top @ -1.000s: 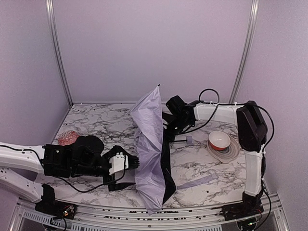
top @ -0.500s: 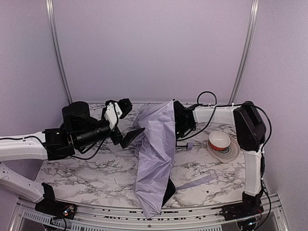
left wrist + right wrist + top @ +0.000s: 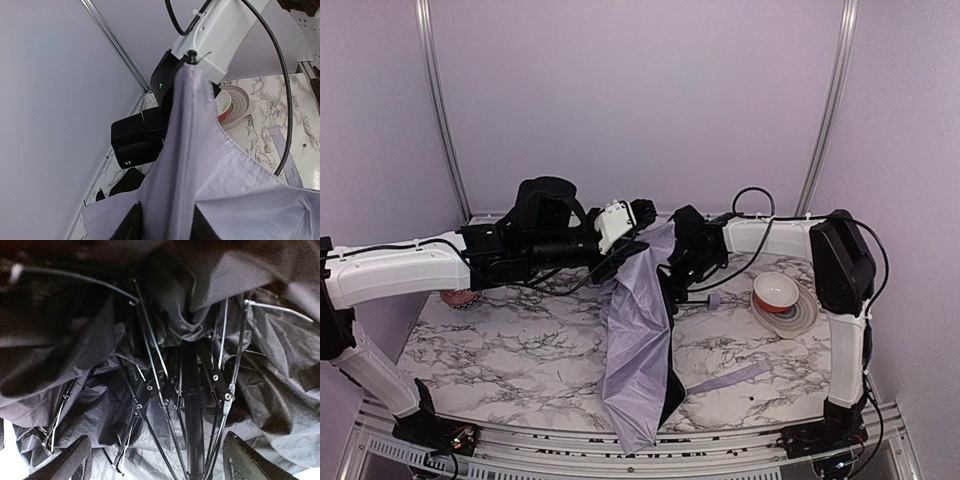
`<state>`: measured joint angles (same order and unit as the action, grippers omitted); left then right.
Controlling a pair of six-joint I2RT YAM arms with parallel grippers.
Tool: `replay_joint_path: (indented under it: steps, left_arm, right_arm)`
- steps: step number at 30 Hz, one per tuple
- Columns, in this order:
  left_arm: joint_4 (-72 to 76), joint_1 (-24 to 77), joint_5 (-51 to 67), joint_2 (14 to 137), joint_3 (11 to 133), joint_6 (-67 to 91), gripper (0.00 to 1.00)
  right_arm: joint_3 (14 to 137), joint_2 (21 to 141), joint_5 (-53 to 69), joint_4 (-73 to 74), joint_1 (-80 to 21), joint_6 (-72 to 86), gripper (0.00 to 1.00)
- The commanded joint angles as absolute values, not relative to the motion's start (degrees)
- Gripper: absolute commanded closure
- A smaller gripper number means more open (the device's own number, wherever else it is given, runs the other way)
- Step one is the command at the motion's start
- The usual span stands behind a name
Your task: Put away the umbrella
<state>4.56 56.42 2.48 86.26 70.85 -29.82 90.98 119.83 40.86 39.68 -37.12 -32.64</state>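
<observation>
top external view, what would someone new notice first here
The half-collapsed lavender umbrella dominates, draped from the back middle of the marble table to its near edge. The left gripper reaches in from the left with a fold of its fabric between its fingers; the right gripper, open, faces the black underside and metal ribs. An orange-and-white bowl sits on a plate at the right.

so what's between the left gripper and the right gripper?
Only the bunched lavender canopy of the umbrella, seen in the top view: left gripper on one side, right gripper on the other, at its black underside.
</observation>
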Motion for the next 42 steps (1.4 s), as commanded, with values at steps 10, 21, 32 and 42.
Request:
replay_joint_path:
  steps: [10, 21, 32, 42]
  left_arm:
    - [-0.5, 50.6, 2.3, 75.7, 65.0, -28.8, 1.00]
    - [-0.9, 50.2, 8.1, 80.9, 68.0, -25.8, 1.00]
    - [-3.2, 47.3, 12.5, 102.9, 77.9, -25.9, 1.00]
    - [-3.5, 43.9, 20.2, 117.6, 84.1, -25.6, 0.84]
  right_arm:
    - [81.4, 106.7, 37.9, 34.5, -33.1, -33.5, 0.00]
    - [77.0, 95.5, 42.9, 31.3, -28.7, -32.3, 0.00]
    - [67.6, 84.3, 45.6, 14.1, -28.7, -16.8, 0.01]
    - [69.5, 94.6, 43.1, 7.4, -29.5, -7.1, 0.10]
